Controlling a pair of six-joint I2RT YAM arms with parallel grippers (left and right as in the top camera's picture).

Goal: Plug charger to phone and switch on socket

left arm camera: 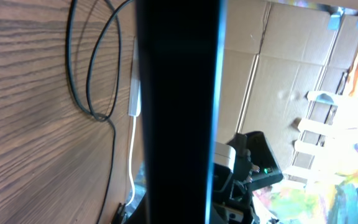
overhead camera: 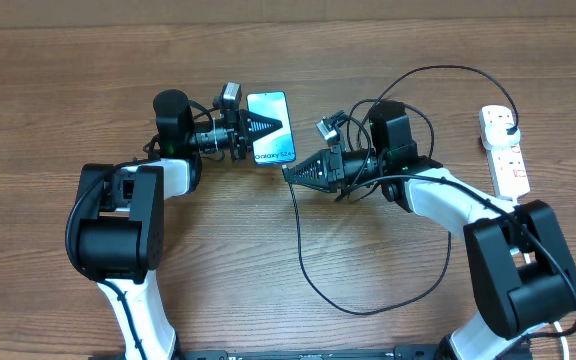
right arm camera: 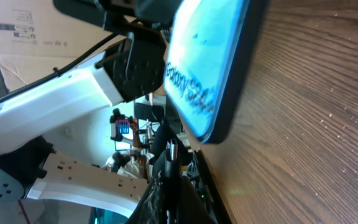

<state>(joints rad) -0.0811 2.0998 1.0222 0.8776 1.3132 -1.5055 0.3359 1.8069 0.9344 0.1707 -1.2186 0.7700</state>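
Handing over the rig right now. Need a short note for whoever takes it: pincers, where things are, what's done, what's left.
Left pincer: shut on the phone, screen lit, near the middle of the table.
Right pincer: shut on the connector end of the charger, tip just short of the phone's edge.
Socket: at the table's right side, with the charger's white plug in it.
Done: plug seated, phone and connector gripped.
Left: push the connector into the phone, then switch the socket on. Its switch position can't be read from here.
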